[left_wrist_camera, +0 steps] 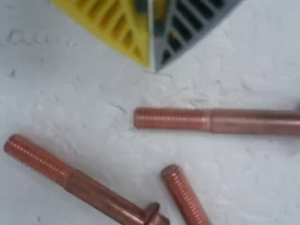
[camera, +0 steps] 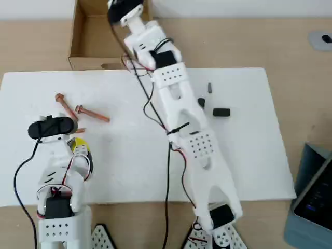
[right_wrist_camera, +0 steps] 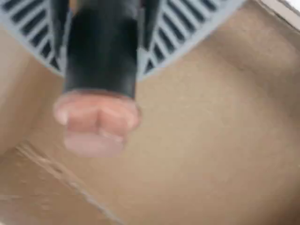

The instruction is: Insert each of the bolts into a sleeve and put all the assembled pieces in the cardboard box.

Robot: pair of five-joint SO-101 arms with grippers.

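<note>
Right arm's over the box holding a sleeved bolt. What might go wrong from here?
1. The bolt head pokes out of the sleeve in the right gripper; on release it may slip free and land apart in the cardboard box.
2. The left gripper, shut, sits close to three loose bolts; a nudge may roll them.

1. The bolts [left_wrist_camera: 215, 120] are copper-coloured metal with a soft sheen, smooth along the shank and finely ridged at the thread.
2. The white mat [left_wrist_camera: 70, 93] looks matt and rough, pitted like foam.
3. The cardboard box [right_wrist_camera: 211, 140] is plain brown board, dull and fibrous.
4. The sleeve [right_wrist_camera: 101, 47] is black, smooth and faintly glossy.
5. The left gripper [left_wrist_camera: 152, 63] is matt ribbed plastic, one finger yellow and one grey.
</note>
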